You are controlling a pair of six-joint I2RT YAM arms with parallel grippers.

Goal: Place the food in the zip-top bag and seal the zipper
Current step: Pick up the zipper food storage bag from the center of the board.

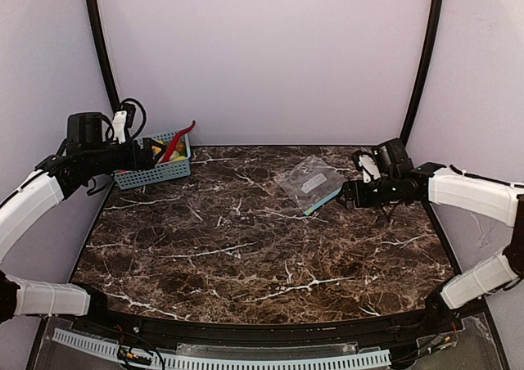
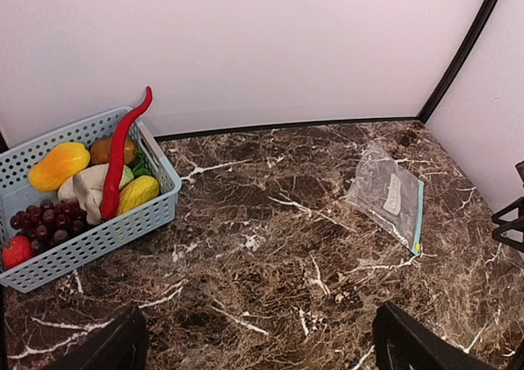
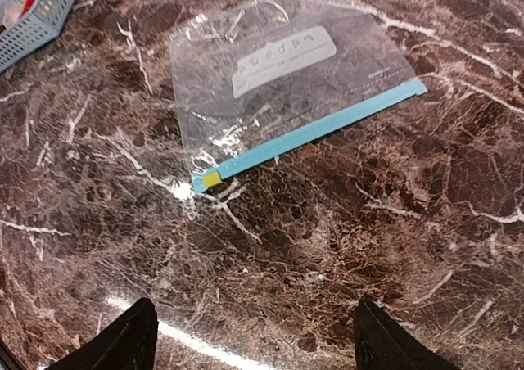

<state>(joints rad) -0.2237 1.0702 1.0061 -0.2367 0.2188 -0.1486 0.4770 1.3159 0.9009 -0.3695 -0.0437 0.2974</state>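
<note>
The clear zip-top bag (image 1: 309,180) lies flat and empty at the back right of the marble table, seen too in the left wrist view (image 2: 385,194) and the right wrist view (image 3: 278,75). Its teal zipper (image 3: 315,133) runs along the near edge, with a yellow slider (image 3: 212,178) at the left end. The food sits in a blue basket: purple grapes (image 2: 45,223), a red fruit (image 2: 15,251), a yellow oblong piece (image 2: 57,165) and a brown oval piece (image 2: 110,150). My left gripper (image 2: 258,354) is open beside the basket. My right gripper (image 3: 254,341) is open just short of the zipper, holding nothing.
The blue mesh basket (image 1: 155,172) stands at the back left corner and also holds a long red chili (image 2: 123,153) and a pale piece (image 2: 90,186). Pale walls with black corner poles (image 1: 422,59) close off the back and sides.
</note>
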